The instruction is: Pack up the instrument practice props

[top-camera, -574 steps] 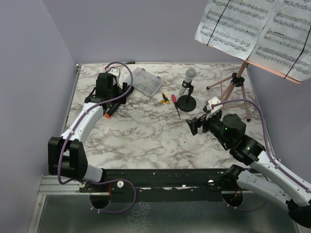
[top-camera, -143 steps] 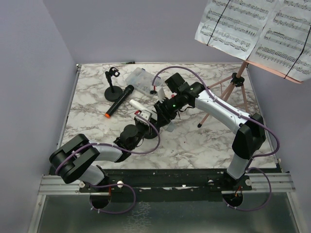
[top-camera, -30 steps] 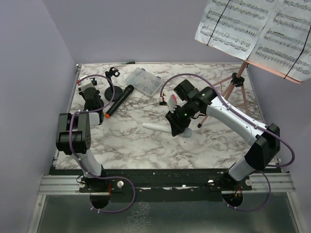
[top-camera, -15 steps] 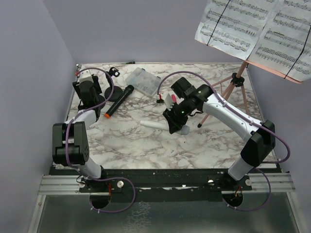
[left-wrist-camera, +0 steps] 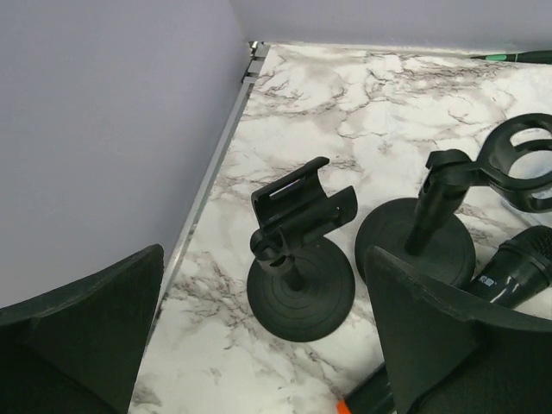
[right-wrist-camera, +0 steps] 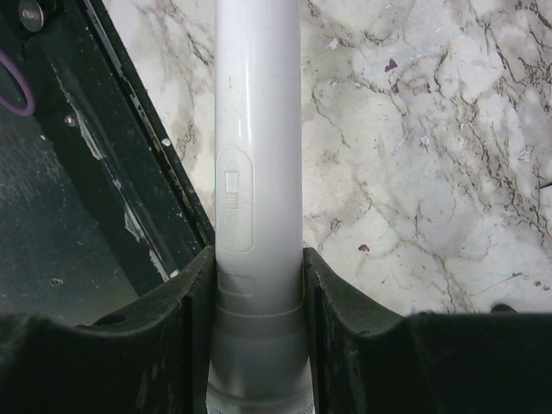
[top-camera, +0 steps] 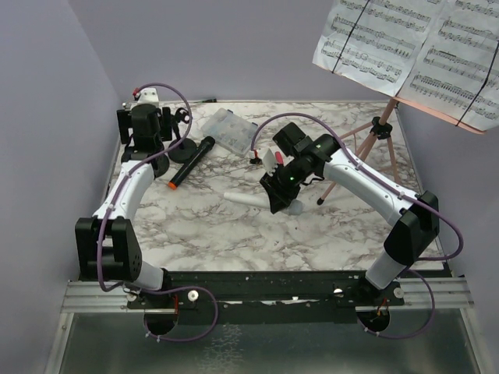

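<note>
My left gripper (top-camera: 146, 142) (left-wrist-camera: 267, 362) stands wide open at the far-left corner, above a black round-based mic holder (left-wrist-camera: 302, 280) that stands upright and free on the marble. A second mic holder (left-wrist-camera: 420, 246) (top-camera: 182, 139) stands just to its right. Next to it lies the black microphone (top-camera: 191, 160) (left-wrist-camera: 517, 267) with an orange end. My right gripper (top-camera: 281, 191) (right-wrist-camera: 259, 302) is shut on the grey-headed microphone (right-wrist-camera: 257, 172) (top-camera: 248, 200), held level above mid-table. The sheet-music pages (top-camera: 413, 51) rest on the pink tripod (top-camera: 366, 140) at far right.
A clear plastic compartment box (top-camera: 232, 130) lies at the back centre. A small red screwdriver (top-camera: 274, 158) peeks out behind the right arm. The left wall (left-wrist-camera: 112, 129) and the metal table edge (left-wrist-camera: 220, 164) run close beside my left gripper.
My left gripper opened, let go of the mic holder and moved back toward the far-left corner. The right gripper, still holding the grey-headed microphone, shifted slightly left.
</note>
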